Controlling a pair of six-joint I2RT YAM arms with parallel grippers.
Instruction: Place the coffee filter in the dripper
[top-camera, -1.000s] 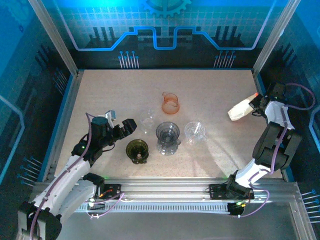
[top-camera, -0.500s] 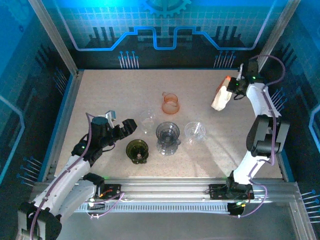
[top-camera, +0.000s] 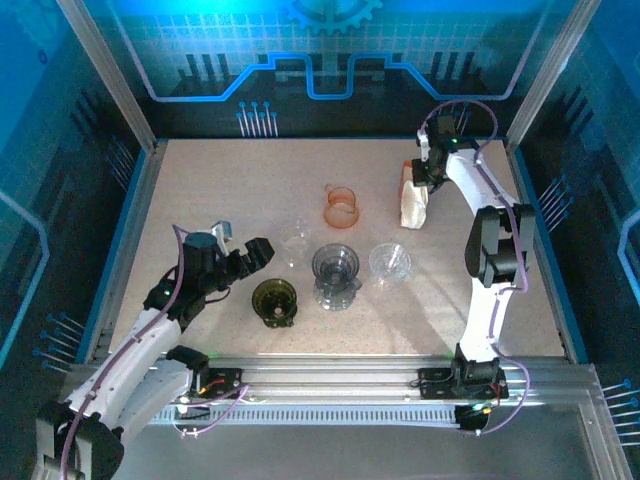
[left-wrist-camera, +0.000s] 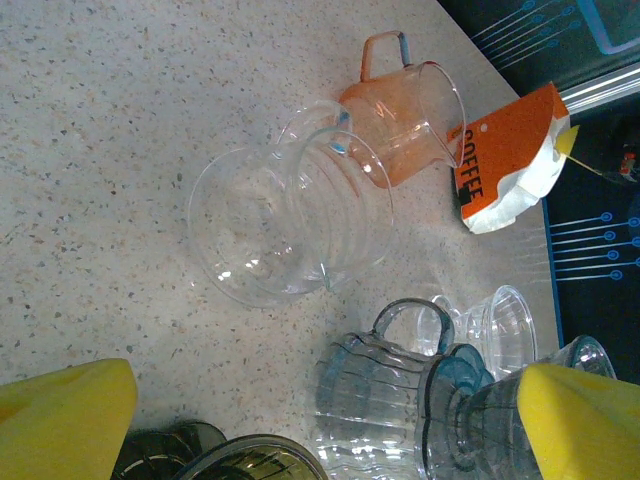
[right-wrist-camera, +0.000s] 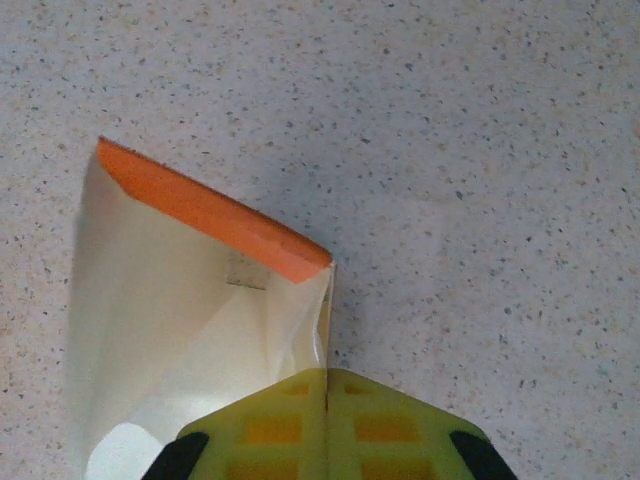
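Note:
A white coffee filter packet (top-camera: 412, 203) with an orange edge hangs over the table at the back right, and my right gripper (top-camera: 421, 178) is shut on its edge. The right wrist view has the pads (right-wrist-camera: 327, 375) pinched together on the packet (right-wrist-camera: 180, 330). Several drippers stand mid-table: orange (top-camera: 340, 208), clear (top-camera: 295, 243), blue-grey (top-camera: 336, 272), another clear one (top-camera: 390, 263) and dark olive (top-camera: 273, 300). My left gripper (top-camera: 248, 252) is open and empty just left of the olive one. In the left wrist view it (left-wrist-camera: 320, 425) faces the clear dripper (left-wrist-camera: 290, 220), the orange dripper (left-wrist-camera: 405, 120) and the packet (left-wrist-camera: 505, 165).
The table is walled by a blue-framed enclosure; the right wall (top-camera: 540, 190) is close to the right arm. Bare speckled tabletop lies at the back left (top-camera: 220, 180) and front right (top-camera: 450, 310).
The right arm has swung the filter packet from the right edge leftward and toward the back, ending near the orange dripper. The left arm has stayed still.

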